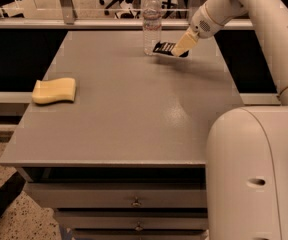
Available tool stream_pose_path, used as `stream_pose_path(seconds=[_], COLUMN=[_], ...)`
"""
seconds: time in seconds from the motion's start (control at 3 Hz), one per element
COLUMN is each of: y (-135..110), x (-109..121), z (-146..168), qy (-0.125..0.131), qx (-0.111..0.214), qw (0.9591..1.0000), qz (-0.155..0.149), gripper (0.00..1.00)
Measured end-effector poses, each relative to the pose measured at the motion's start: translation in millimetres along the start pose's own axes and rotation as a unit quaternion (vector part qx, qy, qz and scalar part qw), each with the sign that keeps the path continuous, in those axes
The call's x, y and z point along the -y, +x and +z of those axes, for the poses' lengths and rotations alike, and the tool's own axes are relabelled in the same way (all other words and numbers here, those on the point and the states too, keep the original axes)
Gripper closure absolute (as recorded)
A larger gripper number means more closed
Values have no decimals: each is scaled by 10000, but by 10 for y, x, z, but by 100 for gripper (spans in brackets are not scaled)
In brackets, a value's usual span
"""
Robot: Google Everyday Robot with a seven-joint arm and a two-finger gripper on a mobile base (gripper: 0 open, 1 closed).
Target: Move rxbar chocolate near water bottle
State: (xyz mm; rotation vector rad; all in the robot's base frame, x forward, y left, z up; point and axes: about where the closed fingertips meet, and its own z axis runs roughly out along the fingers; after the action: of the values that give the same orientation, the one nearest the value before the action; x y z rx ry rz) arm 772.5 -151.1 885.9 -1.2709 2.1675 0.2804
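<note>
The water bottle (152, 23) stands upright at the far middle of the grey table (124, 109), clear with a white cap and a pale label band. The rxbar chocolate (164, 48), flat and black with white lettering, is right beside the bottle's base on its right, just above or at the table top. My gripper (179, 50) reaches in from the upper right and is opening at the bar's right end, its tan fingers (184, 43) covering that end.
A yellow sponge (55, 90) lies at the table's left edge. My white arm and base (254, 174) fill the right side. Drawers (134, 202) sit under the table front. A rail and office chairs stand behind the far edge.
</note>
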Motion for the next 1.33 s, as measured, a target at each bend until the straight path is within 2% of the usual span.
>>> stream_pose_path(seconds=[0.67, 1.0, 1.33], y=[16, 30, 179], x=[80, 93, 129], z=[104, 117, -75], qy=[24, 14, -17], qx=[-49, -57, 172], qw=[10000, 10000, 9998], qz=[45, 51, 139], gripper=[0, 0, 0])
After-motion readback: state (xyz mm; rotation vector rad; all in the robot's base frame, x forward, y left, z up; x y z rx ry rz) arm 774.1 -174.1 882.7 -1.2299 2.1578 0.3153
